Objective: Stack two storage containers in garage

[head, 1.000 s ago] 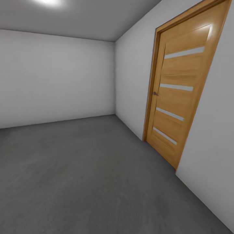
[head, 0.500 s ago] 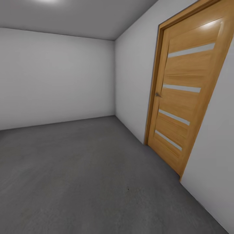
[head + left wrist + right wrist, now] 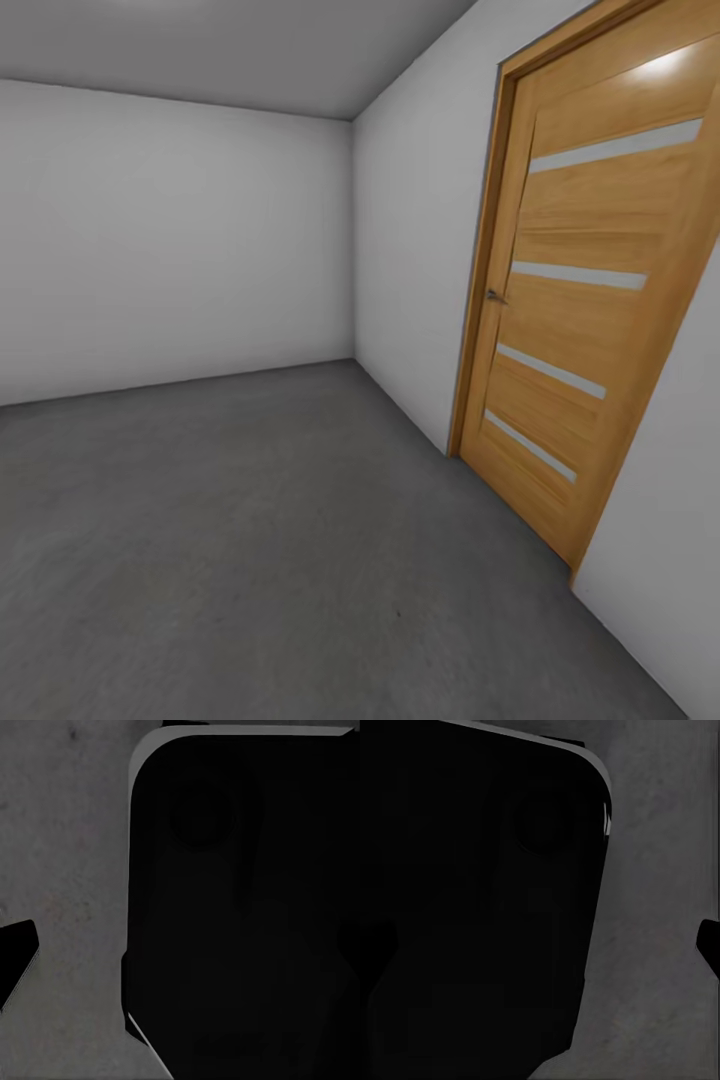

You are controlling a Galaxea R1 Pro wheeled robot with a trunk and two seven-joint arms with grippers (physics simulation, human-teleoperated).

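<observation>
Head view: I face a bare room with white walls (image 3: 180, 230) and a dark grey floor (image 3: 250, 520), which I judge to be the garage. The room's far corner lies at about 12 o'clock. A closed wooden door (image 3: 590, 300) with four pale horizontal strips fills the wall at my 2 o'clock, its small metal handle (image 3: 495, 296) on the edge nearer the corner.

Wrist views: each looks down past the large black body of my own base onto the same grey floor (image 3: 67, 870) (image 3: 660, 945). A dark tip cuts in at one edge of each picture, but I cannot tell whether my left claw or my right claw is spread or pressed together.

Task objects: neither storage container appears in these pictures, so I cannot say where they are or whether I carry one.

Risks, as I judge them: the door and its wall sit close on my right side, so drifting toward 2 o'clock could scrape my base or arm along the frame. With my head raised toward the corner, the floor at 6 o'clock goes unwatched, and anything low there could be struck.
</observation>
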